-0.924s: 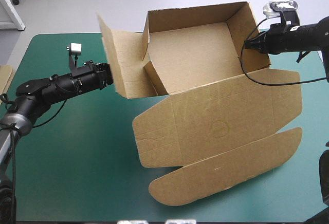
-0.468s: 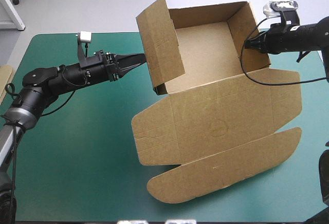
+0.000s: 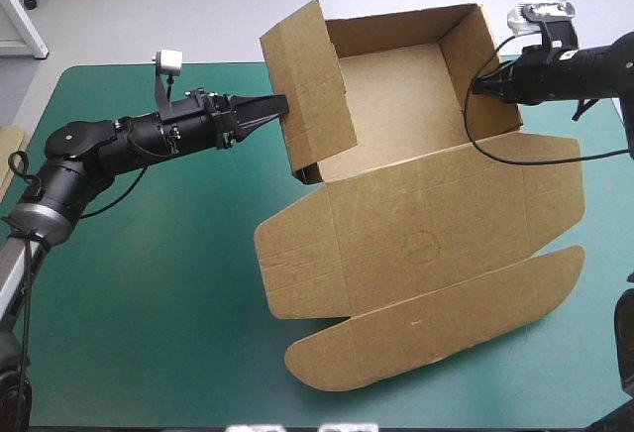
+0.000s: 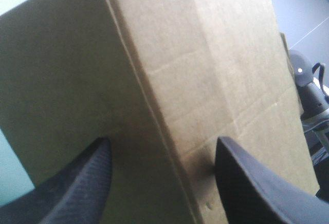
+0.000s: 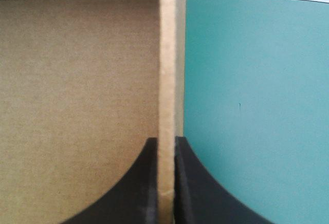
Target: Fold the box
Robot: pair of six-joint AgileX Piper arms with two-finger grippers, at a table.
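The brown box (image 3: pixel 396 105) stands at the table's far middle as an open tray. Its lid (image 3: pixel 416 234) lies flat toward the front, ending in a rounded flap (image 3: pixel 436 338). The left side panel (image 3: pixel 309 85) stands raised, leaning over the tray's left wall. My left gripper (image 3: pixel 277 107) is open, and its fingertips rest against that panel's outer face (image 4: pixel 180 54), one finger (image 4: pixel 82 183) on each side of a crease. My right gripper (image 3: pixel 477 85) is shut on the right wall (image 5: pixel 167 54), with the tray's inside (image 5: pixel 77 80) to one side of it.
A strip of more brown board (image 3: pixel 8 150) shows at the table's left edge. Bare teal-green cover (image 3: pixel 149 303) spreads over the left and front left. The lid's rounded flap reaches close to the front edge.
Earlier the left side panel stood tilted outward; it then swung over toward the tray. My left gripper has moved right and now touches the panel's outer face. The right gripper has kept still.
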